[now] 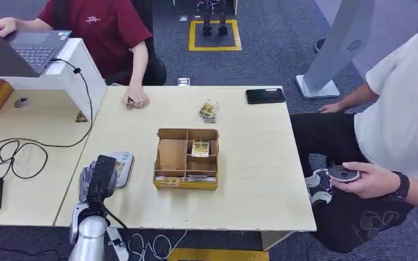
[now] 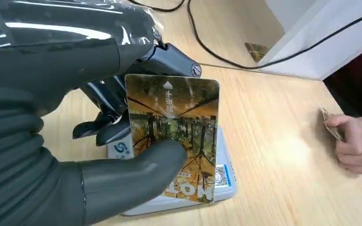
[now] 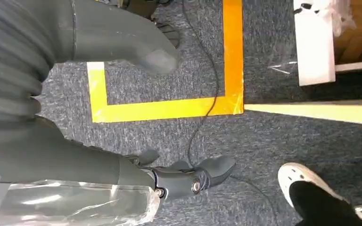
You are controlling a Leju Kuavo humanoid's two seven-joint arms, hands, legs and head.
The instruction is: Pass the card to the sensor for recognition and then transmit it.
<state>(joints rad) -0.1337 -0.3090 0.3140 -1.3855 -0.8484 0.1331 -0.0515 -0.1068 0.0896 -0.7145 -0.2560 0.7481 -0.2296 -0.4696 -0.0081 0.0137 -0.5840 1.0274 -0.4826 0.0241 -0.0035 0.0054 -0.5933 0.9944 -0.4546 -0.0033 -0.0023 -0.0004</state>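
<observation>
Over sensor, L hand holds card.

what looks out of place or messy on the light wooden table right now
Little stands out. A small loose stack of yellow-green cards lies slightly askew on the table, outside the compartmented cardboard box. The left hand holds a forest-print card over the grey card reader.
</observation>
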